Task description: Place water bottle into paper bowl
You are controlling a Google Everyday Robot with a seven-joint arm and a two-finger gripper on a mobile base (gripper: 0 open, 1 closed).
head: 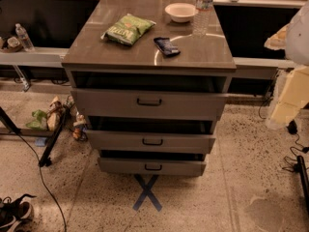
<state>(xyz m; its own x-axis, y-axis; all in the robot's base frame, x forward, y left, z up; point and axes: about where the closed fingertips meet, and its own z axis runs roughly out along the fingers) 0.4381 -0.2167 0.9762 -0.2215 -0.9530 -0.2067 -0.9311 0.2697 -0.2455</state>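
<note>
The water bottle (203, 8) stands upright at the back right of the grey cabinet top (203, 57). It is clear, with a pale label band and a small cap. The paper bowl (180, 12) is white and round, sits just left of the bottle, and looks empty. My arm comes in at the right edge of the camera view. Its pale gripper (284, 105) hangs beside the cabinet, above the level of the top and well to the right of the bottle and bowl. It holds nothing that I can see.
A green snack bag (127, 29) and a dark blue wrapper (166, 46) lie on the cabinet top. Three drawers (149, 103) stand slightly open. A small bottle (24, 37) stands on the left shelf. Cables, a black stand leg (50, 144), shoes (12, 211) and a blue tape cross (147, 192) are on the floor.
</note>
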